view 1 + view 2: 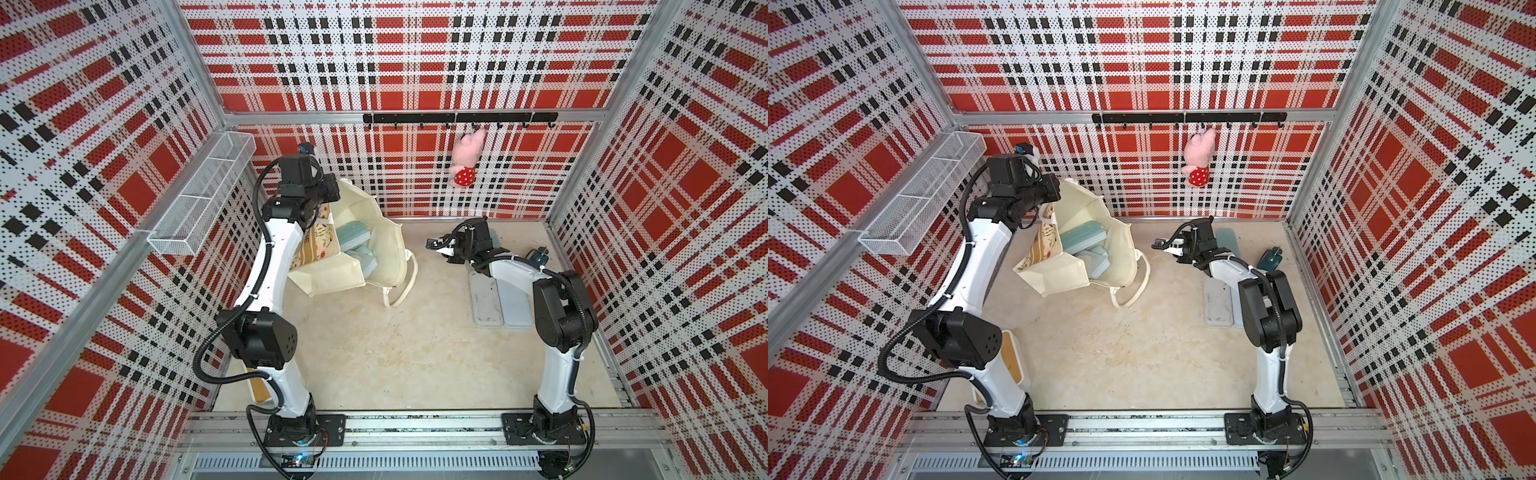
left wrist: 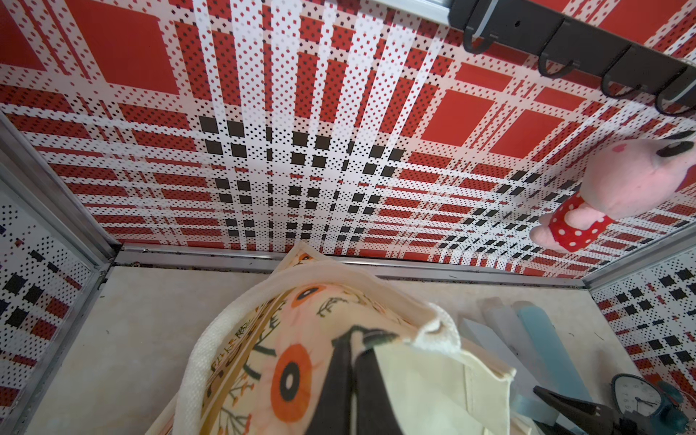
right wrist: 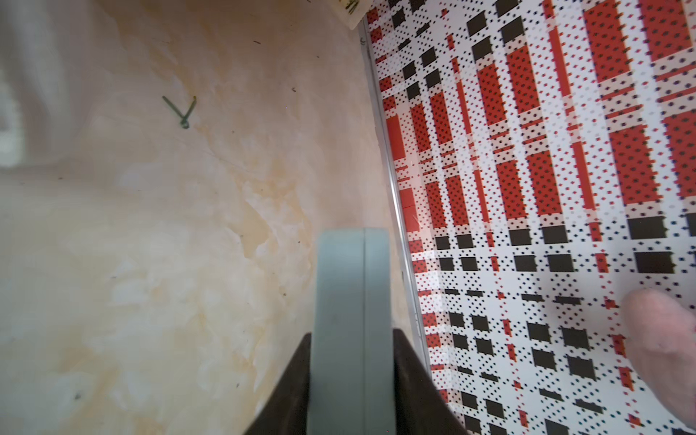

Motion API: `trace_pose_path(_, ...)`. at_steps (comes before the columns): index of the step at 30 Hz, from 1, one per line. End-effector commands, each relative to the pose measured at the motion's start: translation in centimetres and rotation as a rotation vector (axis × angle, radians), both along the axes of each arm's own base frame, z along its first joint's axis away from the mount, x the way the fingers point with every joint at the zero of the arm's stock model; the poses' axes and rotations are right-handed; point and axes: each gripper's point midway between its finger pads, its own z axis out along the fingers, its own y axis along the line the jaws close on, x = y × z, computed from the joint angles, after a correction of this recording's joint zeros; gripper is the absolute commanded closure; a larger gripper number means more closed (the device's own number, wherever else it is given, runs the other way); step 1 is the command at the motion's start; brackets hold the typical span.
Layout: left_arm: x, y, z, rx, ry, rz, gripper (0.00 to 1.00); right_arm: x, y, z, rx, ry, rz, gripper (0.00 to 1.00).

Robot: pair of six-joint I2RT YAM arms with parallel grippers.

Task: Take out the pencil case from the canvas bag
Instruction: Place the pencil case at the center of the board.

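Observation:
The cream canvas bag (image 1: 332, 278) (image 1: 1059, 274) stands open at the back left, flower-printed face (image 2: 290, 376) toward the left arm. My left gripper (image 2: 357, 339) is shut on the bag's top rim and holds it up. Two teal pencil cases (image 1: 353, 235) (image 1: 1100, 259) lie inside the bag. My right gripper (image 3: 352, 333), to the right of the bag, is opening around a grey-blue pencil case (image 3: 352, 282) (image 1: 1227, 243) on edge. Its far end is close to the base of the back wall. In both top views the right fingers are hidden under the wrist.
Two more flat cases (image 1: 484, 299) (image 1: 515, 307) lie on the floor under the right arm, with a teal clock (image 1: 540, 255) beside them. A pink plush toy (image 1: 467, 158) hangs from the hook rail (image 1: 415, 118). A wire basket (image 1: 203, 195) is on the left wall. The bag's white handle (image 1: 405, 286) trails on the floor.

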Motion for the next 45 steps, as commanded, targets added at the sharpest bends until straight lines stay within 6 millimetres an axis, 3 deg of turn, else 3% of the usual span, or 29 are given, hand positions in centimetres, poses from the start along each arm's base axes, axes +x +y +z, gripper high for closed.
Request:
trace_pose_path(1,-1.2,-0.2,7.4,-0.017,-0.216,-0.009,1.0,-2.0,-0.1,-0.1,0.013,0.041,0.021,0.48)
trace_pose_path(6,-1.1,-0.2,7.8,-0.034,-0.228,-0.019,1.0,-3.7,-0.3,-0.2,0.045,0.087,0.021,0.33)
trace_pose_path(11,-0.5,0.0,8.9,-0.063,-0.258,-0.029,1.0,-4.7,-0.7,0.9,0.143,0.14,-0.053,0.32)
trace_pose_path(14,0.2,0.3,9.7,-0.086,-0.281,-0.029,1.0,-4.3,-1.0,2.2,0.288,0.193,-0.193,0.33)
trace_pose_path(18,1.3,0.8,10.5,-0.118,-0.319,-0.007,1.0,-2.3,-2.4,3.2,0.512,0.281,-0.506,0.37)
trace_pose_path(22,2.3,1.7,10.9,-0.164,-0.35,0.014,1.0,-2.1,-1.7,1.9,0.637,0.422,-0.623,0.3)
trace_pose_path(27,3.2,3.6,11.0,-0.225,-0.37,0.052,1.0,-0.8,-2.5,0.1,0.749,0.561,-0.911,0.3)
trace_pose_path(33,3.8,5.3,10.5,-0.271,-0.373,0.077,1.0,-1.3,-0.1,-2.5,0.597,0.542,-1.028,0.33)
trace_pose_path(37,3.6,5.2,10.1,-0.279,-0.368,0.072,1.0,-0.8,1.1,-4.0,0.566,0.549,-1.107,0.36)
trace_pose_path(45,3.2,5.3,9.7,-0.277,-0.361,0.066,1.0,0.6,1.3,-7.2,0.504,0.556,-1.2,0.4)
